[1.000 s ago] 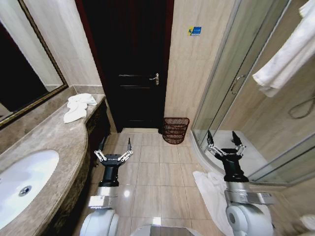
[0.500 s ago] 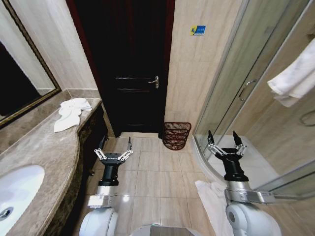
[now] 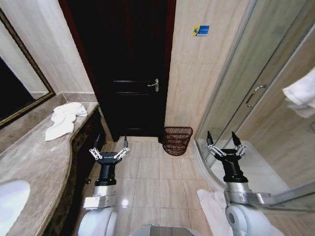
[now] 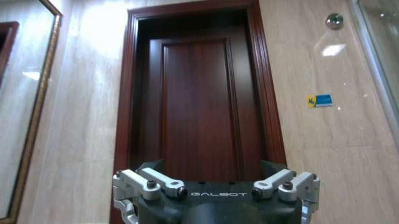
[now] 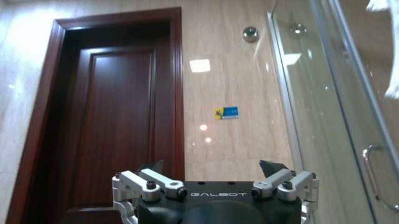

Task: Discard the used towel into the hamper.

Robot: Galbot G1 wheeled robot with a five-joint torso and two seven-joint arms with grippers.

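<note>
A crumpled white towel (image 3: 61,121) lies on the far end of the marble counter (image 3: 34,162), to my left. The hamper (image 3: 177,140), a dark reddish-brown wire basket, stands on the floor tiles against the wall, just right of the door. My left gripper (image 3: 111,143) is open and empty, held high over the floor beside the counter. My right gripper (image 3: 221,138) is open and empty too, near the shower's edge and right of the hamper. Each wrist view looks past its own open gripper, the left (image 4: 212,169) and the right (image 5: 214,166), toward the door and wall.
A dark wooden door (image 3: 130,73) is shut straight ahead. The glass shower enclosure (image 3: 241,93) lines the right side, with a white towel (image 3: 301,93) hanging inside. A white cloth (image 3: 212,206) lies on the floor by my right arm. A sink (image 3: 10,199) sits in the near counter.
The whole picture has shifted: the counter, sink and towel slid left and the door and hamper look larger, so the camera moved. Both grippers hold the same open pose.
</note>
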